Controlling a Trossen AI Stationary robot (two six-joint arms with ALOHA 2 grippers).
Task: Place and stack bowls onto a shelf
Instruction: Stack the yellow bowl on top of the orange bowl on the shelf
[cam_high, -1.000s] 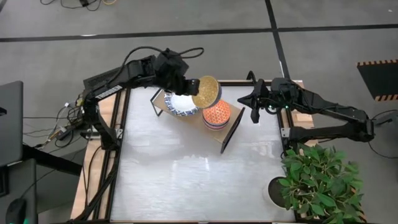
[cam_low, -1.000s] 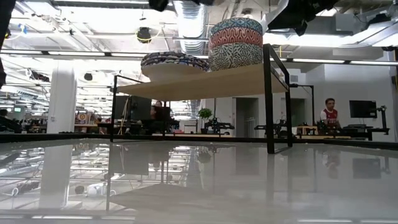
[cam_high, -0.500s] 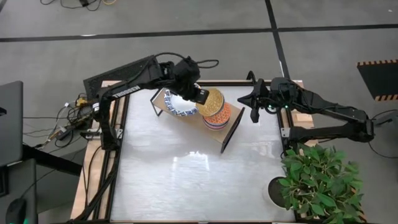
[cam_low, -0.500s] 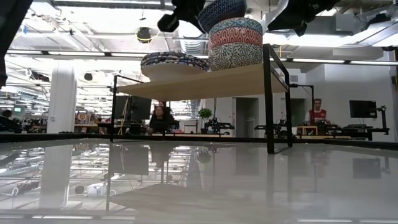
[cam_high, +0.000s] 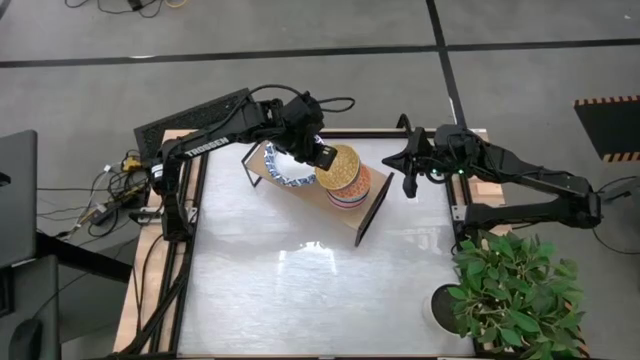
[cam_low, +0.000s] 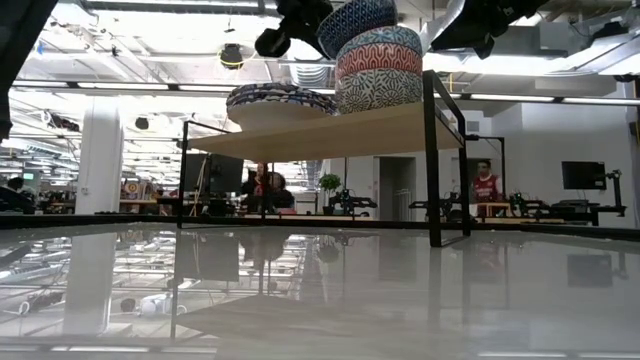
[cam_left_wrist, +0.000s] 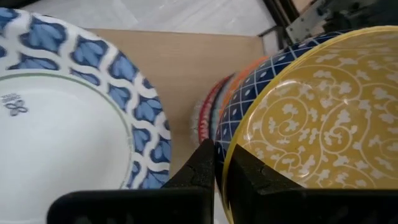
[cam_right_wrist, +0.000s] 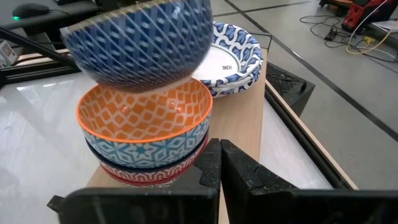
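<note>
My left gripper (cam_high: 322, 156) reaches over the light-wood shelf (cam_high: 372, 212) and is shut on a bowl, blue-patterned outside and yellow inside (cam_high: 339, 166). This bowl hangs tilted just over a stack of patterned bowls (cam_right_wrist: 146, 124), whose top one is orange inside. I cannot tell whether the held bowl touches the stack. Wide white bowls with blue rims (cam_high: 290, 170) sit nested on the shelf's left part. My right gripper (cam_high: 408, 180), shut and touching nothing, waits off the shelf's right end. My left gripper pinches the yellow bowl's rim (cam_left_wrist: 231, 146), one finger (cam_left_wrist: 202, 165) on the blue outside and one on the yellow inside. It comes from the table's left, slanting down. The bowl is lifted and tilted, its base (cam_right_wrist: 140, 78) low over the stack's top bowl.
The shelf stands on thin black legs (cam_low: 433, 160) near the table's far edge. A potted plant (cam_high: 510, 290) fills the near right corner. The wide pale tabletop (cam_high: 300, 290) lies between the shelf and the near edge. People move in the room behind (cam_low: 484, 185).
My left gripper has carried the yellow bowl down to just over the stack. The bowl, steeply tipped with its inside showing a second ago, is now nearer level. In the low view it has come down into the picture.
</note>
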